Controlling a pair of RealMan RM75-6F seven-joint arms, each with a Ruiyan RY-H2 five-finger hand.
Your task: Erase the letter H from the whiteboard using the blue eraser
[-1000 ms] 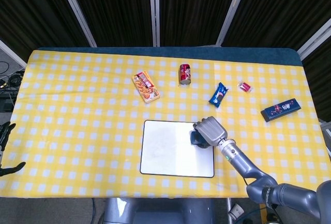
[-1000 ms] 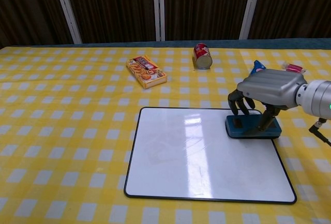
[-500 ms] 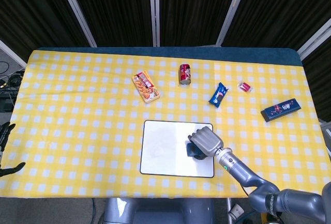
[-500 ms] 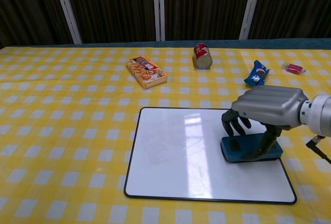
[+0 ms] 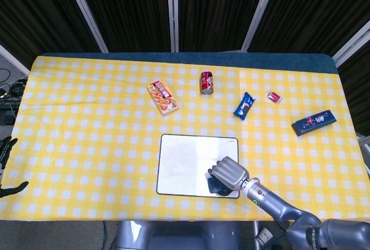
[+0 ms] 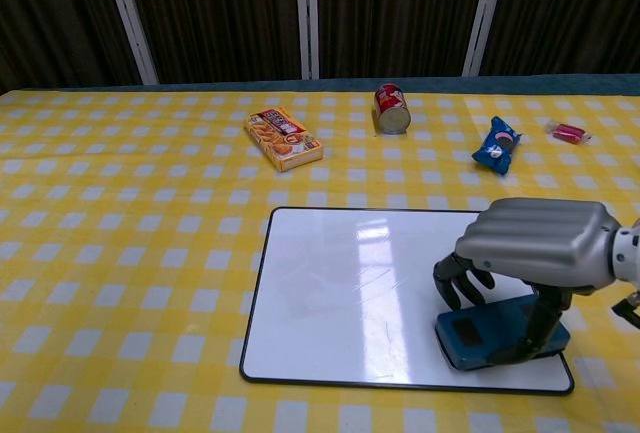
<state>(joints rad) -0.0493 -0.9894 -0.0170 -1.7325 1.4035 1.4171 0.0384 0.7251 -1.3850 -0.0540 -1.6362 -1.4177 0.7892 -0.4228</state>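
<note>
The eraser [image 6: 502, 331] is held flat on the board [image 6: 340, 293], at the board's near right corner, so that its underside is kept against the white surface. It is gripped from above by the right hand [image 6: 535, 253]: the fingers [image 6: 458, 278] are curled down over the side toward the board's middle and a thumb is set against the opposite side, so the block is clamped between them and can be pushed along without slipping. The hand's flat back is kept roughly level over the eraser, which suits downward pressure. No clear letter H can be made out on the board; only faint marks and a ceiling reflection are seen near its middle, so the erasing is judged nearly or wholly done, though this cannot be confirmed. Beyond the board's far edge a snack box [image 6: 284, 138] and a red can [image 6: 391, 108] are found, with a blue packet [image 6: 497, 145] and a small pink wrapper [image 6: 568, 133] off to the far right. In the head view a dark bar [image 5: 313, 122] is seen well right of the board. The left hand [image 5: 6, 149] is glimpsed only at the frame's edge, far left of the board; its fingers and thumb are spread apart.
</note>
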